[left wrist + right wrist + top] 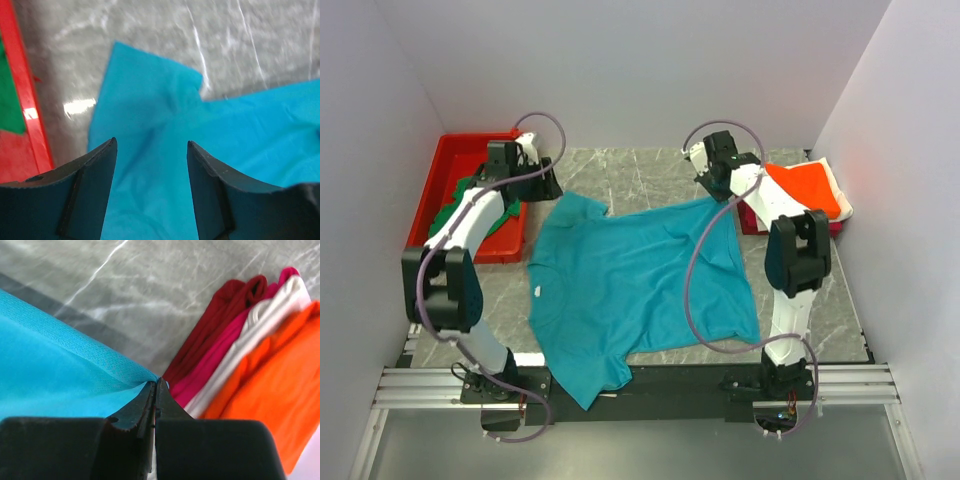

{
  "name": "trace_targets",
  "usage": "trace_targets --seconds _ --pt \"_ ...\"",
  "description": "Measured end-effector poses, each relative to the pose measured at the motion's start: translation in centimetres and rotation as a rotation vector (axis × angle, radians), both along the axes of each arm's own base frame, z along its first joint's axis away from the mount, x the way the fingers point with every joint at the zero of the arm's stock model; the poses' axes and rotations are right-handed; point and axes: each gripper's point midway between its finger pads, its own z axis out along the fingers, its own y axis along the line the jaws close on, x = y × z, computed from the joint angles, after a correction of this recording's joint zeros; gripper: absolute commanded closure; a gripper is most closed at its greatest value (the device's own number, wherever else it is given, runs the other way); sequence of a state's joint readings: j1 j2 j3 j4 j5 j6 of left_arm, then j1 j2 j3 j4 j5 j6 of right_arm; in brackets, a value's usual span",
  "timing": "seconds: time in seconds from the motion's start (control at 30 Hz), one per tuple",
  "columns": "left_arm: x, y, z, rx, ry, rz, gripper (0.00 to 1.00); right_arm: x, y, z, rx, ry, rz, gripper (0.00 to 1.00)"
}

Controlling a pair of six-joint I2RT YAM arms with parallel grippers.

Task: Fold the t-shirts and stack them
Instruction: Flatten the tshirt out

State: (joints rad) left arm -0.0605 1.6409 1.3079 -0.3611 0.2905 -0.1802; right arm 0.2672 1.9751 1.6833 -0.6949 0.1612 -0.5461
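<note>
Item: teal t-shirt [630,290], spread nearly flat at the middle of the table [650,165], one part reaching over the near edge. It is judged light, limp knit cloth that will sag and crease when lifted, so it is best pinched at an edge by sleeve or shoulder. Right gripper [156,386]: fingers pressed together on a fold of the shirt's far right edge, just beside the folded stack [260,355] of orange, white and magenta shirts. Left gripper [152,145]: fingers wide apart over the far left sleeve, holding nothing; not touching the cloth.

Folded t-shirts [240,355] just beside right hand [156,386]
</note>
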Motion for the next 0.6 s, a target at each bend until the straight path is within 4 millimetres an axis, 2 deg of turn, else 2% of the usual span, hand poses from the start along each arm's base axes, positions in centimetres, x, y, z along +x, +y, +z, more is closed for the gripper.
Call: trace_targets --seconds 0.1,0.23,0.3,0.33,0.43,0.5,0.6 --pt "2.6 0.5 -0.4 -0.005 0.008 0.029 0.36 1.4 -0.3 -1.7 -0.025 0.010 0.000 1.00" --pt "7.2 0.5 -0.9 0.005 -0.003 0.044 0.38 2.3 -0.4 -3.7 -0.050 0.033 0.008 1.00" --pt "9.8 0.6 -2.2 0.018 0.009 0.054 0.43 2.9 -0.4 -4.2 -0.055 0.033 0.008 1.00" --pt "10.9 0.7 -2.9 0.024 0.012 0.059 0.49 3.1 -0.4 -4.3 -0.054 0.031 0.008 1.00" --pt "12.2 1.0 -6.6 0.056 0.079 0.057 0.59 3.5 -0.2 -4.1 -0.044 0.020 0.015 1.00" --pt "12.3 1.2 -9.1 0.081 0.128 0.048 0.59 3.9 0.1 -3.7 -0.031 0.005 0.019 1.00" --pt "11.4 1.5 -12.6 0.112 0.211 0.026 0.58 4.2 0.2 -3.4 -0.018 -0.004 0.025 1.00"
